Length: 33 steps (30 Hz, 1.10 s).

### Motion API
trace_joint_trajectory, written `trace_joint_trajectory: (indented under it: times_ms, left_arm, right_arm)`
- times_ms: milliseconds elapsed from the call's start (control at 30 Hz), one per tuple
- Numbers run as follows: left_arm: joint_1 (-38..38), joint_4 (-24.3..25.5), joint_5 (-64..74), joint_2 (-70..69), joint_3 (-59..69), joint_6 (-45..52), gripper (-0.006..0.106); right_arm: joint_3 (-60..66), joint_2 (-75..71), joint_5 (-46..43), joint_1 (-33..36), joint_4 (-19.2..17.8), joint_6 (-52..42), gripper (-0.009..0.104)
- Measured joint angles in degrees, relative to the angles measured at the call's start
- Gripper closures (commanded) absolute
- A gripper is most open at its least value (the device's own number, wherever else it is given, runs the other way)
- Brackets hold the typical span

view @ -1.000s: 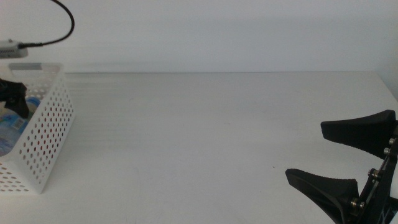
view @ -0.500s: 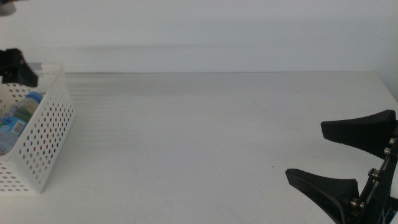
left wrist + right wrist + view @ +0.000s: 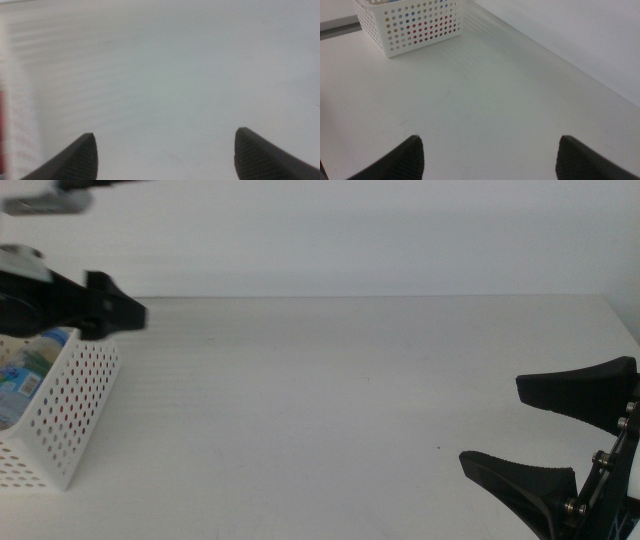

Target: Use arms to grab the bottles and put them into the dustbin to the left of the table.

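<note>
The white perforated dustbin (image 3: 75, 415) stands at the table's left edge. A blue-labelled water bottle (image 3: 30, 365) lies inside it, and red shows through the holes (image 3: 427, 31), likely the can. My left gripper (image 3: 125, 315) hovers, blurred, just above the dustbin's right rim, pointing toward the table's middle. In its wrist view, the left gripper (image 3: 165, 147) is open with only the bare table (image 3: 175, 75) between its jaws. The right gripper (image 3: 545, 430) waits open and empty at the table's front right; its wrist view shows the right gripper (image 3: 490, 152) facing the distant dustbin (image 3: 410, 22).
The white table (image 3: 350, 380) stretches bare between the dustbin and the right gripper. A pale wall rises behind its far edge. A grey cable or arm part (image 3: 50, 202) blurs across the top left corner.
My left gripper has risen out of the dustbin and swung right over its rim. The water bottle stays inside. The right gripper has not moved.
</note>
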Motion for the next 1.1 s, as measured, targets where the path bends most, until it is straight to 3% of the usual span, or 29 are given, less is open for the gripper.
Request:
trace_joint_trajectory:
  times_ms: [200,400,867,1100]
  left_arm:
    - [-9.2,-0.4,-4.5,-0.4,1.8,0.3,0.01]
    - [-16.0,3.2,-10.1,-6.9,2.0,0.3,0.01]
    - [-17.0,5.2,-2.8,-20.8,2.6,0.2,0.01]
    - [-18.7,14.1,-11.3,-27.6,12.3,-10.4,0.01]
  right_arm:
    - [0.0,0.0,0.0,0.0,0.0,0.0,0.025]
    - [0.0,0.0,0.0,0.0,0.0,0.0,0.025]
    - [0.0,0.0,0.0,0.0,0.0,0.0,0.025]
    - [0.0,0.0,0.0,0.0,0.0,0.0,0.025]
